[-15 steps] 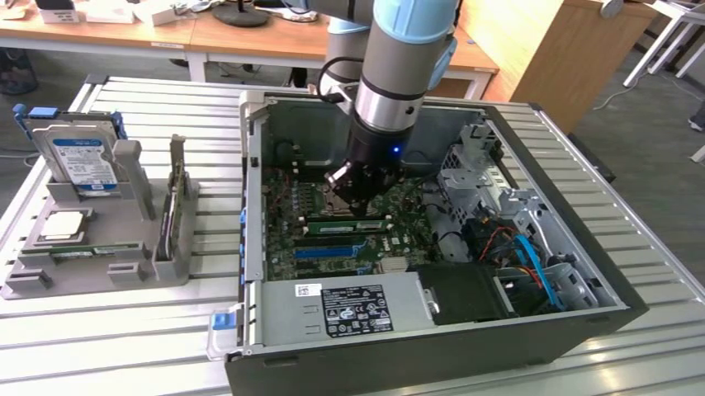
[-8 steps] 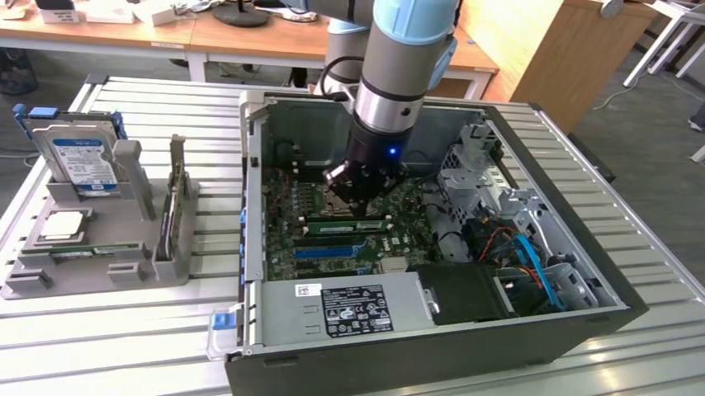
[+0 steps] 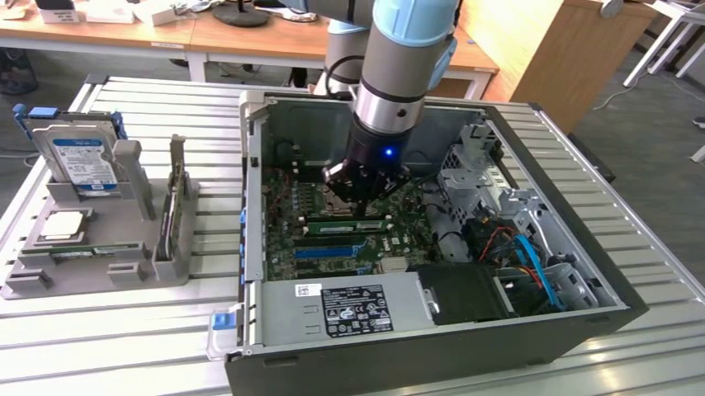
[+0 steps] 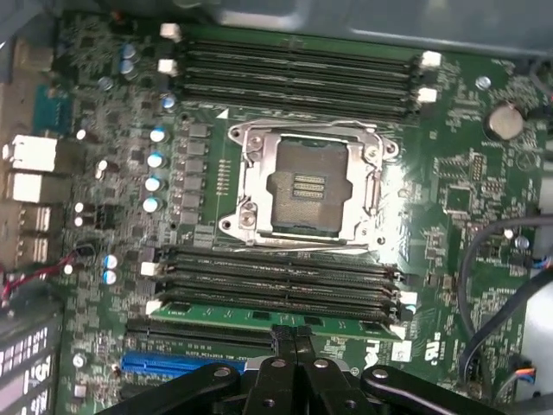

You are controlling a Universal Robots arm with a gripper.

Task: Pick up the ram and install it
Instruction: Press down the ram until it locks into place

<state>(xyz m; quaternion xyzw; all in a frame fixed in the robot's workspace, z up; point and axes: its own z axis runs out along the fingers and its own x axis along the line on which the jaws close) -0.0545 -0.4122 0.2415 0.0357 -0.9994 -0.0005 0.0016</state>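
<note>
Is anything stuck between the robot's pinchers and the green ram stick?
Nothing visible. The shut gripper sits right over the ram, which already lies in a black slot beside the empty processor socket.

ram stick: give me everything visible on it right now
The ram is a slim green circuit-board stick lying lengthwise in a slot of the lower bank, beside the empty black slots below the open processor socket. White end latches flank it. The shut gripper presses on its top edge near the middle. In the exterior view it sits under the gripper, inside the computer case.
</note>
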